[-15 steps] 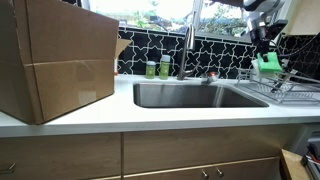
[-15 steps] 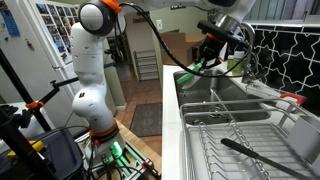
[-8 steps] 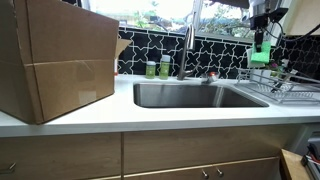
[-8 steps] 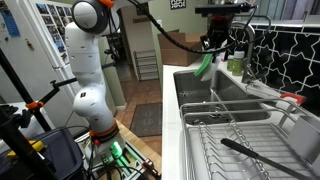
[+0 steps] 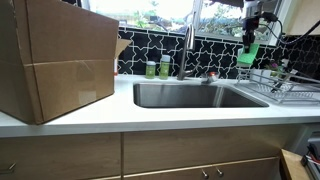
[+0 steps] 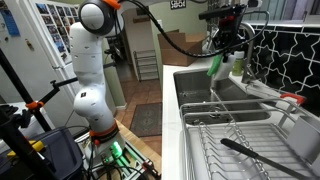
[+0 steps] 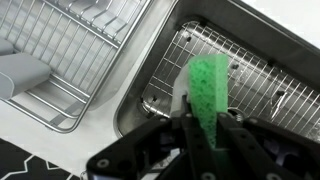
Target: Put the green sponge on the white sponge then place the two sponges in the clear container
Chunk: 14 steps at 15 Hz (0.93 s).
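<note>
**While swung clear of the rack, hangs high over the sink with a likely white partner in sight**

Facing the counter: finds the gripper (image 5: 250, 38) up at 1 o'clock, jaws clamped on the green sponge (image 5: 246, 52) dangling beneath. Has climbed and slid toward 9 o'clock within the last second, leaving the dish rack (image 5: 285, 88) and coming over the end of the sink (image 5: 190, 95). Reads as a carry under way, with stacking not yet done and the drop into the container further off.

Along the counter: shows the same grip, with the green sponge (image 6: 216, 65) hanging edge-down under the gripper (image 6: 222, 42) at 1 o'clock. Has moved toward 3 o'clock and turned from a slant to near upright. Hovers above the near end of the sink (image 6: 215, 100).

From the wrist: looks straight down the green sponge (image 7: 208, 85), pinched in the gripper (image 7: 205, 128). Takes in the sink grid (image 7: 260, 60) below and the dish rack (image 7: 70, 40) off at 10 o'clock.

Takes the pale strip (image 7: 182, 95) touching the green slab at 9 o'clock to be most likely the white sponge. Cannot pick out the clear container; perhaps the greyish shape (image 7: 20, 75) in the rack at 9 o'clock, not certain. Loses the fingertips behind the sponge
</note>
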Available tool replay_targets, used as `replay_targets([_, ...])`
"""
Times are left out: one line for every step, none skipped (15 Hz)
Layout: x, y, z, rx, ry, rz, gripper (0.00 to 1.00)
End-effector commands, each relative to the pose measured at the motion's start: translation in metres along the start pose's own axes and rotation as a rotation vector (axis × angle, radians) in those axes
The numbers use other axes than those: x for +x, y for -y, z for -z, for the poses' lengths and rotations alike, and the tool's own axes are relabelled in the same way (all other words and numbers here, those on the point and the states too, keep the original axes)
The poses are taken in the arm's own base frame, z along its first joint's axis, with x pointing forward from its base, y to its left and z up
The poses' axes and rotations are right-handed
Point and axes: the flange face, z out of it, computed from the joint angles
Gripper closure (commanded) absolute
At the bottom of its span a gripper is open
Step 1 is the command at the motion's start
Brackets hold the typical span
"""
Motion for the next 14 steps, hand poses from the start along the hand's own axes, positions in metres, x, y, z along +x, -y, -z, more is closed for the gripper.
replay_targets([0.002,0.000,0.000,0.000,0.003,0.002,0.89])
replay_targets([0.002,0.001,0.001,0.000,0.002,0.003,0.89])
replay_targets([0.001,0.001,0.002,-0.001,0.000,0.003,0.89])
replay_targets([0.001,0.001,0.002,-0.001,-0.001,0.003,0.89])
replay_targets([0.000,0.001,0.003,-0.001,-0.002,0.003,0.89])
replay_targets([0.000,0.001,0.003,-0.001,-0.002,0.003,0.89])
replay_targets([0.000,0.001,0.003,-0.001,-0.002,0.003,0.94])
replay_targets([0.008,-0.002,0.001,0.020,-0.016,-0.082,0.93])
replay_targets([0.016,-0.006,-0.002,0.053,-0.016,-0.154,0.93])
replay_targets([0.025,-0.010,-0.004,0.070,-0.022,-0.197,0.94])
replay_targets([0.032,-0.013,-0.006,0.092,-0.030,-0.243,0.94])
replay_targets([0.039,-0.016,-0.009,0.108,-0.039,-0.292,0.94])
replay_targets([0.047,-0.022,-0.013,0.119,-0.050,-0.343,0.93])
replay_targets([0.054,-0.027,-0.017,0.125,-0.054,-0.394,0.93])
